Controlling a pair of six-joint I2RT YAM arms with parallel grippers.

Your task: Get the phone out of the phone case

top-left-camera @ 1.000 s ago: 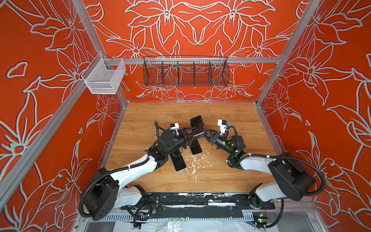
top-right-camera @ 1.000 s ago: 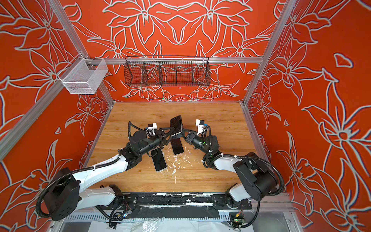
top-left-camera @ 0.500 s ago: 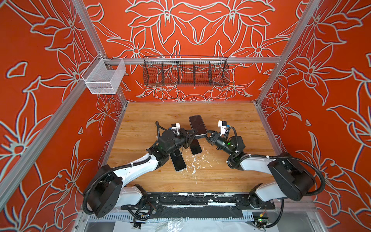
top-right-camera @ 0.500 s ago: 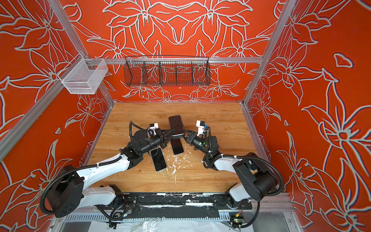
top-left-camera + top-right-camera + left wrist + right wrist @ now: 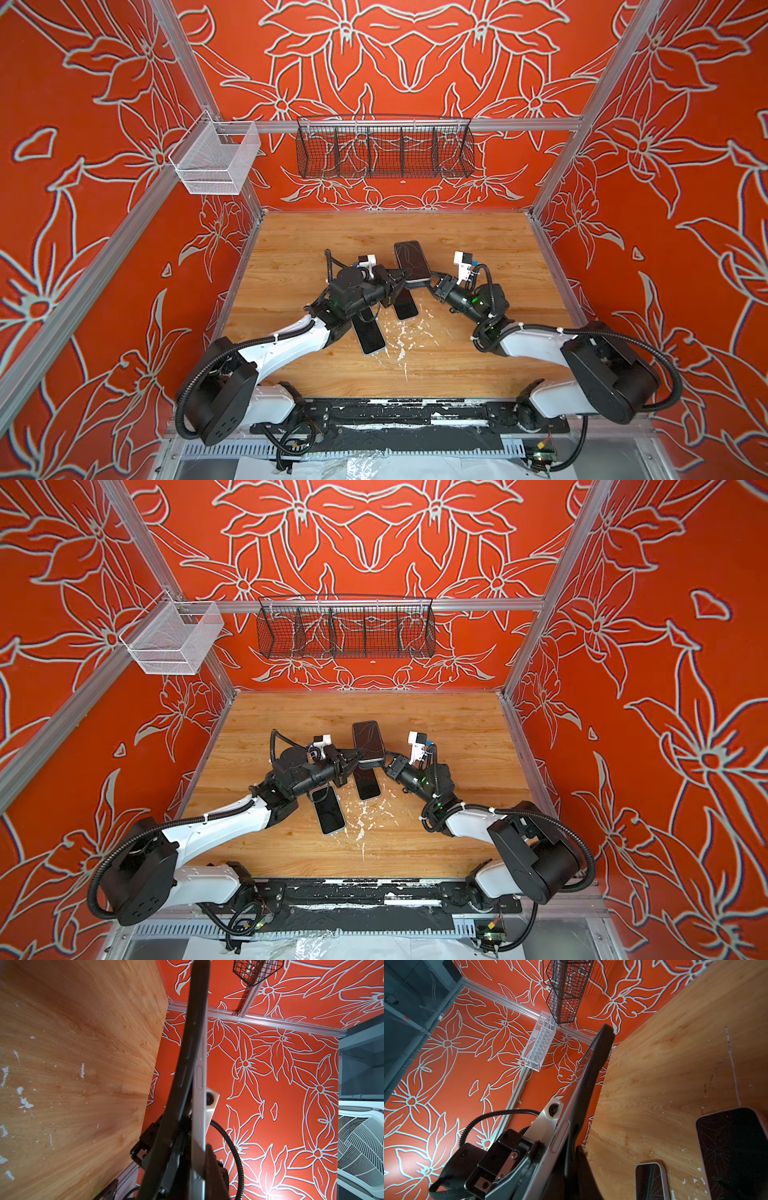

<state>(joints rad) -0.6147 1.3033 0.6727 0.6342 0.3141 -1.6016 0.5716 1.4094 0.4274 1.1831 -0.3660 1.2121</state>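
Observation:
The phone (image 5: 410,257) (image 5: 368,739), screen up in its dark phone case, hangs over the middle of the table between both grippers. My left gripper (image 5: 401,277) (image 5: 195,1159) is shut on the phone's near end from the left. In the left wrist view the phone's silver edge (image 5: 200,1076) runs into the jaws, and the phone case (image 5: 187,1047) bows away from it. My right gripper (image 5: 428,282) (image 5: 566,1169) is shut on the same end from the right, one dark finger (image 5: 581,1167) against the phone case (image 5: 593,1068) beside the silver phone edge (image 5: 560,1140).
Two other phones lie on the wooden table under the grippers: a dark one (image 5: 405,305) (image 5: 737,1147) and a light-rimmed one (image 5: 368,336) (image 5: 651,1180). A white mesh basket (image 5: 216,160) and a black wire basket (image 5: 384,151) hang on the walls. White flecks mark the table.
My left gripper has closed on the held phone's near end. The phone has turned slightly, its far end now pointing more towards the back wall. The right arm has hardly moved.

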